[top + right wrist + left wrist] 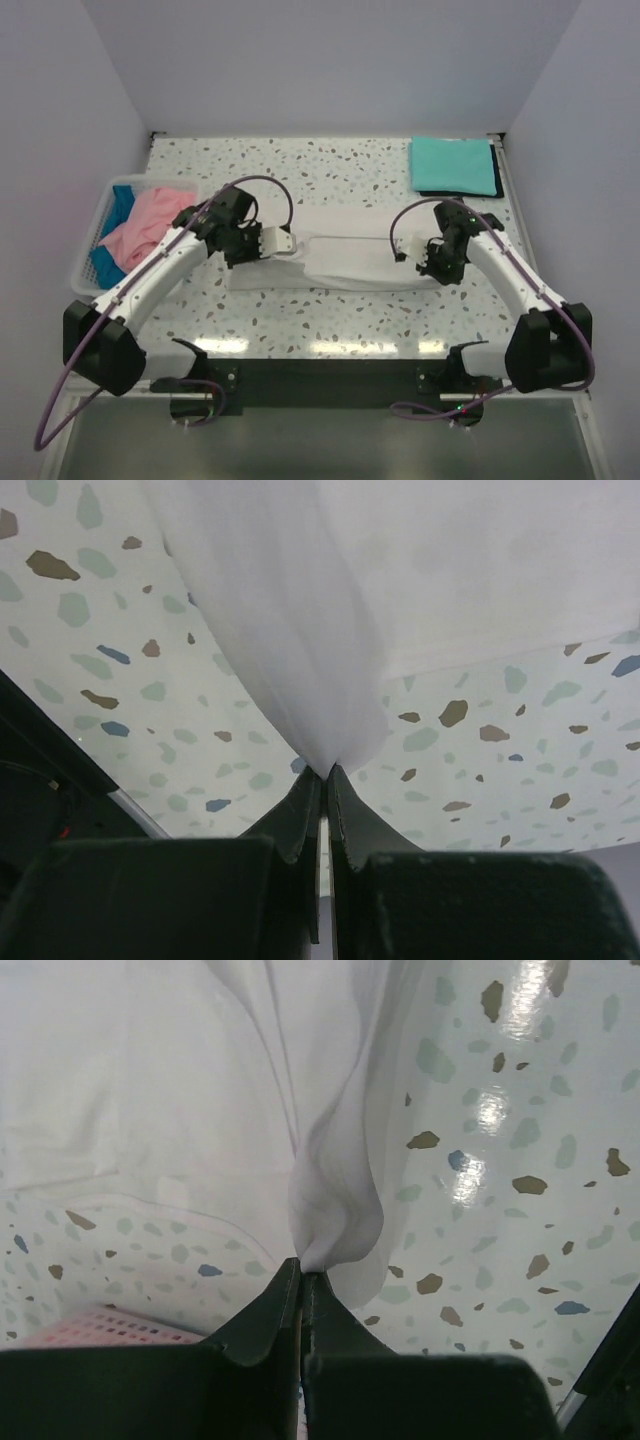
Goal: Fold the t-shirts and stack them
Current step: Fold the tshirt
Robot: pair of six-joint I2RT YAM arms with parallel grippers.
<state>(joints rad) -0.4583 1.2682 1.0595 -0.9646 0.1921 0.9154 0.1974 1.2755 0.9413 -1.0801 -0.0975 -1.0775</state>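
Note:
A white t-shirt (345, 258) lies stretched across the middle of the terrazzo table. My left gripper (262, 244) is shut on its left end; in the left wrist view the gripper (301, 1268) pinches a bunched fold of white cloth (330, 1200) lifted off the table. My right gripper (432, 262) is shut on its right end; the right wrist view shows the gripper (326, 771) pinching a taut cone of white cloth (300, 660). A folded teal t-shirt (454, 165) lies at the back right. A pink t-shirt (145, 228) and a blue one (122, 203) lie in the basket.
A white lattice basket (90, 250) stands at the left edge of the table. The teal shirt rests on a dark folded item (460, 193) near the right wall. The arm bases sit on a black bar (330, 380) at the near edge.

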